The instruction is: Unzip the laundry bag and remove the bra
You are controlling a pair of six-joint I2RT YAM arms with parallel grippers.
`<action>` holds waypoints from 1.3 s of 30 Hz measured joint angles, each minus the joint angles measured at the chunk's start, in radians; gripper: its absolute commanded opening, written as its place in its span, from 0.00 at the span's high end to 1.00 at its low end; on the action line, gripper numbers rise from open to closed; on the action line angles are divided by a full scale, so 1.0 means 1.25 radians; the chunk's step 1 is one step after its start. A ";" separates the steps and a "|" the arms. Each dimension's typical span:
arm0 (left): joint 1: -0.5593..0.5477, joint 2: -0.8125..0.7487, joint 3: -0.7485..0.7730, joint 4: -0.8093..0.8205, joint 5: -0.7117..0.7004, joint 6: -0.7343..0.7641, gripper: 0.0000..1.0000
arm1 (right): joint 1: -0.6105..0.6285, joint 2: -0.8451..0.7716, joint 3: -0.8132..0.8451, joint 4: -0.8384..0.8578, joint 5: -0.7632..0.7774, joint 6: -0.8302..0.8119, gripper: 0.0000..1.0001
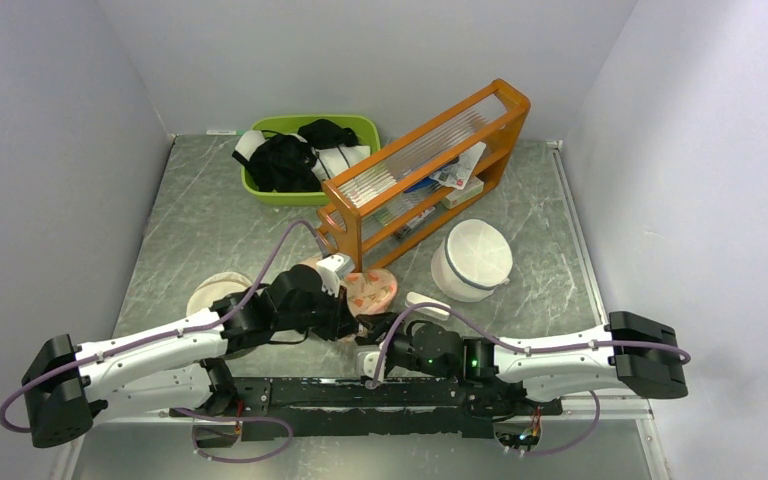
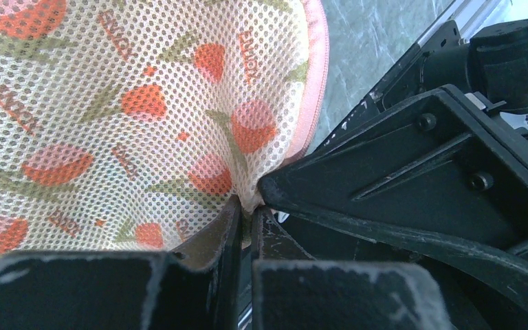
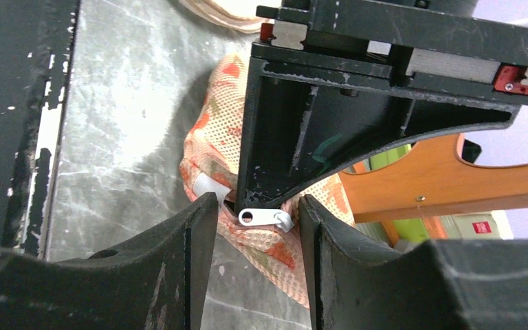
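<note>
On tabletop [image 1: 210, 240], laundry bag [image 1: 372, 291] lies near orange rack [image 1: 430, 170]. Jaws of left gripper [image 2: 246, 210] nipped on mesh beside pink rim [image 2: 320, 82], likely anchoring bag. Jaws of right gripper [image 3: 258, 206] parted round white zipper pull [image 3: 265, 218], not yet gripping. No bra visible, presumably inside.

The white left arm [image 1: 150, 350] and right arm [image 1: 560, 355] reach inward — left gripper [image 2: 247, 206] clamped on the peach-pink mesh laundry bag [image 2: 110, 103], right gripper [image 3: 258, 227] with fingers apart.
</note>
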 measured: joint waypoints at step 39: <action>0.016 0.026 0.001 0.048 0.038 -0.008 0.93 | 0.005 -0.094 -0.058 0.045 0.101 0.064 0.64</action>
